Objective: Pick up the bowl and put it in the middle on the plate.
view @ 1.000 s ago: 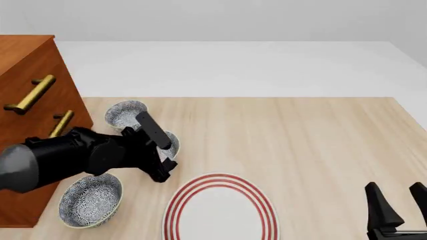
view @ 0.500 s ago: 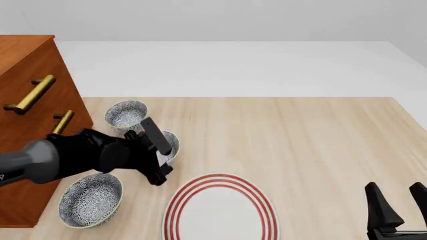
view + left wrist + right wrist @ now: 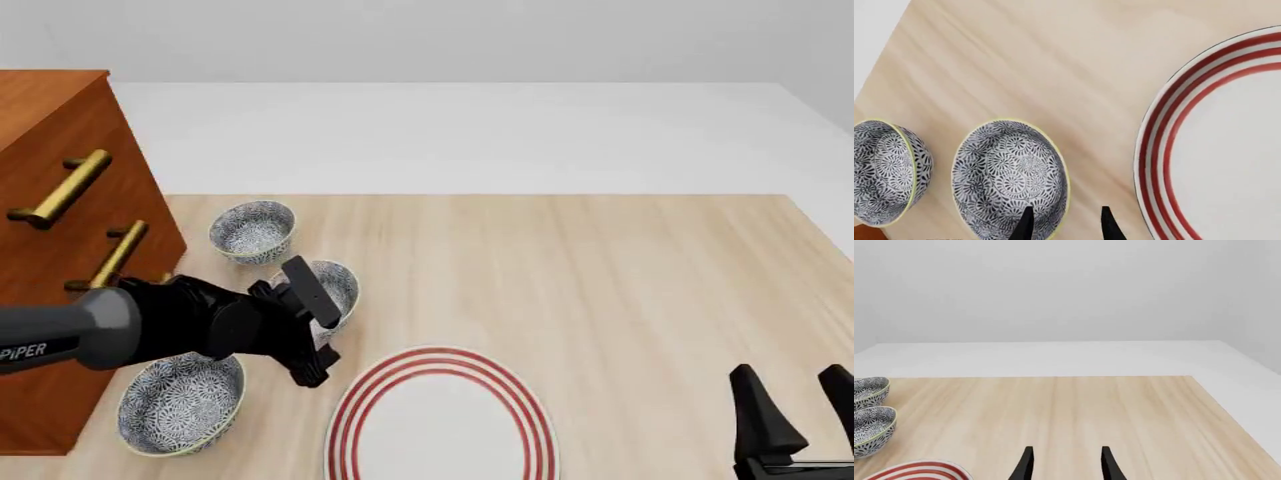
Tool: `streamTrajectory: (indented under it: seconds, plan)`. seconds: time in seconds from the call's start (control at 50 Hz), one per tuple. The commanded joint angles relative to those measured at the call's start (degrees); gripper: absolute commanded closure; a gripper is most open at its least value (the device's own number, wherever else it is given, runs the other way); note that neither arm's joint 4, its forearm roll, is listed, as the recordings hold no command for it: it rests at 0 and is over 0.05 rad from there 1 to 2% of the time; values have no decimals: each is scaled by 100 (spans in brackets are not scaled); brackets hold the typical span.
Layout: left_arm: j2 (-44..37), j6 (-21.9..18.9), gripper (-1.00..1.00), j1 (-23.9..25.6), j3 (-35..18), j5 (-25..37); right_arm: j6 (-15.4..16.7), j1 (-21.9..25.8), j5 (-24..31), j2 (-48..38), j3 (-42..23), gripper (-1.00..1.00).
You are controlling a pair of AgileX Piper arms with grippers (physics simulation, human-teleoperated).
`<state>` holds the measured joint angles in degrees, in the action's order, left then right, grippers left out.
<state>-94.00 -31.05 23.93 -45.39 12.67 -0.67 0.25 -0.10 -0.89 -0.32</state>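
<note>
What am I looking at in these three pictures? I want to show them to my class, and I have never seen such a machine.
These are computer-rendered pictures of two robot arms at a wooden table, steered by a person. The wide picture is from a fixed camera behind the arms. The other two come from small cameras on each arm, looking along its fingers.

On the table are three patterned bowls and a plate with red rings; a wooden drawer unit stands at the left. The left pincer is open, one finger over the rim of the middle bowl, the other outside it, so it holds nothing yet. The right pincer is open, over bare table, holding nothing.
</note>
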Motion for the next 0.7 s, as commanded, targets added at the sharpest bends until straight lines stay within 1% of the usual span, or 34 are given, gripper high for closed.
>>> streamTrajectory:
  seconds: [0.02,0.08,0.12,0.26,0.48,0.64,0.7]
  plan:
    - [-160,-59,-100,-158,69,-156,1,1,19,11,-9,-100]
    - [-180,-28,-100,-175,45,-142,6,2,38,25,-17,-100]
    - [-220,-93,-100,-243,64,-183,2,2,38,21,-18,-100]
    - [-298,-87,-100,-265,27,-221,6,3,-6,-5,-2,-100]
    - [-361,-185,-100,-418,-28,-203,5,3,16,8,-10,-100]
    - [-317,-199,-100,-405,-12,-179,0,4,12,7,-5,-100]
    - [-261,-153,-100,-297,18,-118,4,4,-6,-1,4,-100]
